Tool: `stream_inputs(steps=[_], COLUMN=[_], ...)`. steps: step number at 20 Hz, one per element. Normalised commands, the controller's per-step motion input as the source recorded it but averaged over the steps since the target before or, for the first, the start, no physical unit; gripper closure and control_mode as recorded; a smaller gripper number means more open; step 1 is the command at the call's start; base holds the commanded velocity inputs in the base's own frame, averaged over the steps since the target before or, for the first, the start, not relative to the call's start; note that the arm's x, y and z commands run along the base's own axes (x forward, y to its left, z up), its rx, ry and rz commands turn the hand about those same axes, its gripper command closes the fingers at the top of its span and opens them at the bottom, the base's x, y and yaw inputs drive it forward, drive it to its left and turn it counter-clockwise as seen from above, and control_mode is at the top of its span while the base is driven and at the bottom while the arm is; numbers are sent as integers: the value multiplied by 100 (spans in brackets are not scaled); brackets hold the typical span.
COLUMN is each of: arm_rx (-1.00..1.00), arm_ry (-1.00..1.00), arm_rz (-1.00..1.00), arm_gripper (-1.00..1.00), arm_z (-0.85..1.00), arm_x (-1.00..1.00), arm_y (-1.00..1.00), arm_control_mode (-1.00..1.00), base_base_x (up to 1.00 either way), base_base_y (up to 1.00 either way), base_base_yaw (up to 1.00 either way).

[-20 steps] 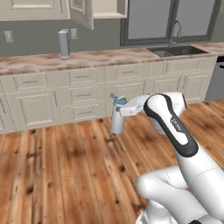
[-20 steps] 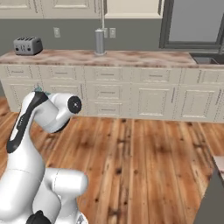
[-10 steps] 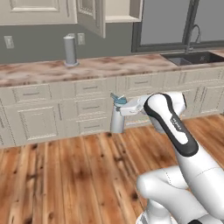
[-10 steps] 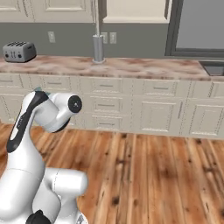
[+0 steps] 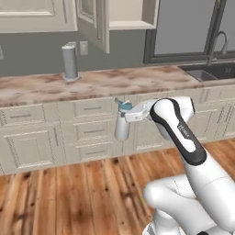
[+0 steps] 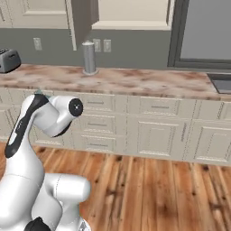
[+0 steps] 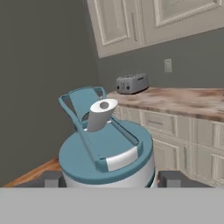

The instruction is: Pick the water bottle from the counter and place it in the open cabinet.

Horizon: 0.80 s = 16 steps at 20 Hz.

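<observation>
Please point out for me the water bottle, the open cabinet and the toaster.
water bottle (image 5: 121,127): left base view, on its grey body.
open cabinet (image 5: 131,13): left base view, on its cream interior.
toaster (image 6: 8,60): right base view, on its side.

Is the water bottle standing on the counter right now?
No, the water bottle hangs in the gripper, in front of the lower drawers, below the counter.

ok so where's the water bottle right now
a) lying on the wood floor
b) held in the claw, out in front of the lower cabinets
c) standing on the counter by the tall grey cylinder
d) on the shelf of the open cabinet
b: the water bottle hangs upright in the claw, off the counter and level with the drawer fronts, while the open cabinet is higher up.
</observation>
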Motion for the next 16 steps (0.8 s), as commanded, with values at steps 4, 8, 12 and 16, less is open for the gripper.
stream_inputs(steps=[4, 8, 12, 16], arm_rx=[0, 0, 0, 0], arm_ry=[0, 0, 0, 0], arm_rz=[0, 0, 0, 0], arm_gripper=[100, 100, 100, 100], arm_z=[0, 0, 0, 0], arm_x=[0, 0, 0, 0], arm_y=[0, 0, 0, 0], arm_control_mode=[100, 100, 100, 100], base_base_x=[100, 100, 100, 99], base_base_y=[-100, -93, -67, -11], base_base_yaw=[10, 7, 2, 0])
